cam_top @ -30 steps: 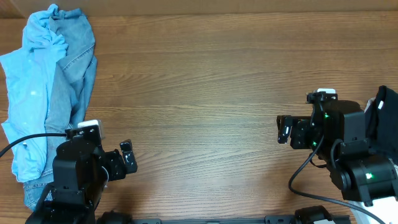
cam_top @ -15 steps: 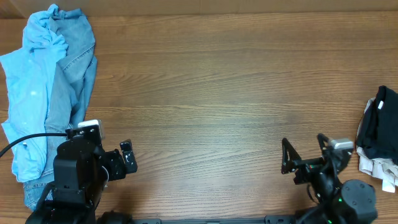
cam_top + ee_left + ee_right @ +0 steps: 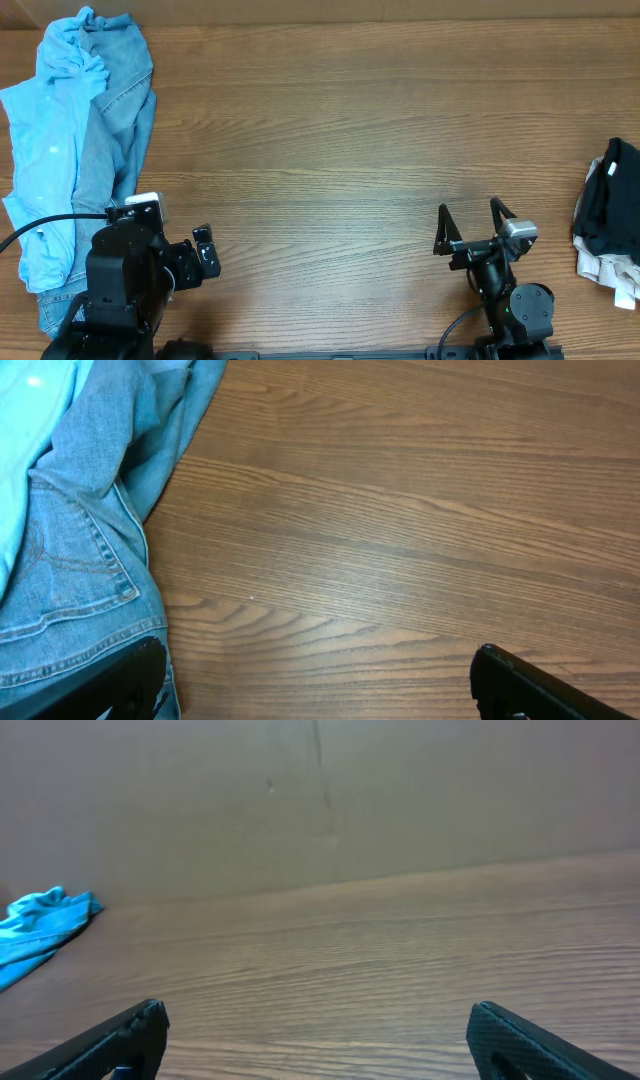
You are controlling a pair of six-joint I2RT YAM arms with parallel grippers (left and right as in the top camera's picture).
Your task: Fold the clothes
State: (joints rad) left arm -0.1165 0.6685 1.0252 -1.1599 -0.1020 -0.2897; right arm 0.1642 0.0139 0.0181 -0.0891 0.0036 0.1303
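A light blue shirt (image 3: pixel 45 150) lies crumpled at the far left, over blue denim jeans (image 3: pixel 120 110). The jeans also fill the left of the left wrist view (image 3: pixel 70 550), and a bit of the blue shirt shows far off in the right wrist view (image 3: pixel 40 920). A black T-shirt (image 3: pixel 612 205) lies bunched at the right edge. My left gripper (image 3: pixel 205 252) is open and empty beside the jeans (image 3: pixel 315 675). My right gripper (image 3: pixel 468 225) is open and empty near the front edge, left of the black T-shirt (image 3: pixel 315 1030).
A whitish cloth (image 3: pixel 605 268) lies under the black T-shirt at the right edge. The wooden table (image 3: pixel 330 140) runs between the two piles. A brown wall (image 3: pixel 300 790) stands behind the table.
My right arm has drawn back toward the front edge and away from the black T-shirt, with its gripper now pointing out over the table. The left arm has not moved.
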